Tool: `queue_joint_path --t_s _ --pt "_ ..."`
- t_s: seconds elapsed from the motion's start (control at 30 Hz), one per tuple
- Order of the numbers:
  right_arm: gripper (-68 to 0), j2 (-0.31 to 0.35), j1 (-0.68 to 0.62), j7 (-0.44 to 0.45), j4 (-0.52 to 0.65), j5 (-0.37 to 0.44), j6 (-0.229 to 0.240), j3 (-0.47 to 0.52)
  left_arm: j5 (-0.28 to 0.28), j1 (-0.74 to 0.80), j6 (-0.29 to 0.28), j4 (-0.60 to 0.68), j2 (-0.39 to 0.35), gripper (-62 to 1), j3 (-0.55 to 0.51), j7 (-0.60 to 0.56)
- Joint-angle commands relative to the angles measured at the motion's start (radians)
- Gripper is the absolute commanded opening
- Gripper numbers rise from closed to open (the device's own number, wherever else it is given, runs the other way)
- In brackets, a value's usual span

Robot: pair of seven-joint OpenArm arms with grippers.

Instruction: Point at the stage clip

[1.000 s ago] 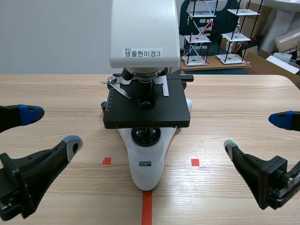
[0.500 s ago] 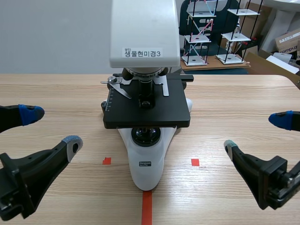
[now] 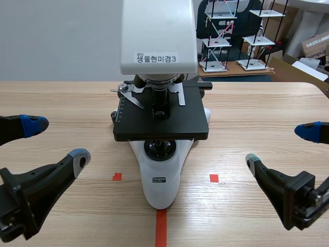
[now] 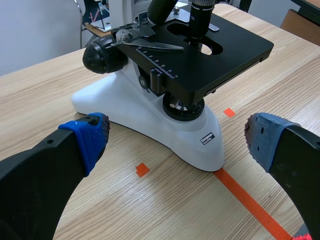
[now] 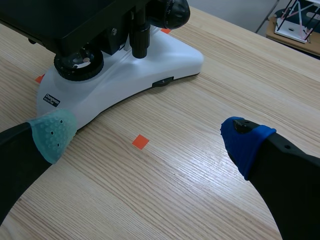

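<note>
A white microscope (image 3: 160,170) with a black stage (image 3: 162,116) stands at the table's middle. Two silver stage clips lie on the stage: one at the left (image 3: 132,95) (image 4: 150,46), one at the right (image 3: 179,94). My left gripper (image 3: 54,140) hangs open low at the left, well short of the microscope; in the left wrist view the gripper (image 4: 177,135) has the microscope base ahead of it. My right gripper (image 3: 280,145) stands open low at the right, nothing between its fingers; the base (image 5: 115,87) lies ahead of this gripper (image 5: 145,135).
A label with printed text (image 3: 156,58) is on the microscope head. Behind the table stand wire racks (image 3: 221,36) and cardboard boxes (image 3: 314,46). Bare wooden table lies on both sides of the microscope.
</note>
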Motion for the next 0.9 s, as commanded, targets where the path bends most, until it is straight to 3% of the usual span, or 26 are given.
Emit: queue_joint_path --t_s 0.0,0.2,0.37,0.53,0.63,0.87 --pt "-3.3 0.005 0.004 0.015 0.006 0.004 0.000 0.007 -0.006 0.008 -0.003 0.019 0.003 -4.3 -0.006 -0.013" --pt "-3.3 0.005 0.004 0.015 0.006 0.004 0.000 0.007 -0.002 0.002 -0.003 0.019 0.003 -5.9 -0.006 -0.017" --pt "-3.3 0.005 0.003 0.011 0.006 0.004 0.001 0.007 0.000 -0.053 -0.003 0.001 -0.036 -32.3 0.019 -0.013" --pt "-3.3 0.005 0.003 0.011 0.006 0.004 0.001 0.007 -0.003 -0.194 -0.003 -0.082 -0.111 -43.3 0.117 -0.011" --pt "-3.3 0.005 0.004 0.011 0.006 0.004 0.001 0.007 -0.003 -0.321 -0.002 -0.161 -0.158 -57.0 0.210 -0.012" --pt "-3.3 0.005 0.004 0.011 0.006 0.004 0.001 0.007 -0.004 -0.644 -0.003 -0.345 -0.209 -58.2 0.425 -0.021"
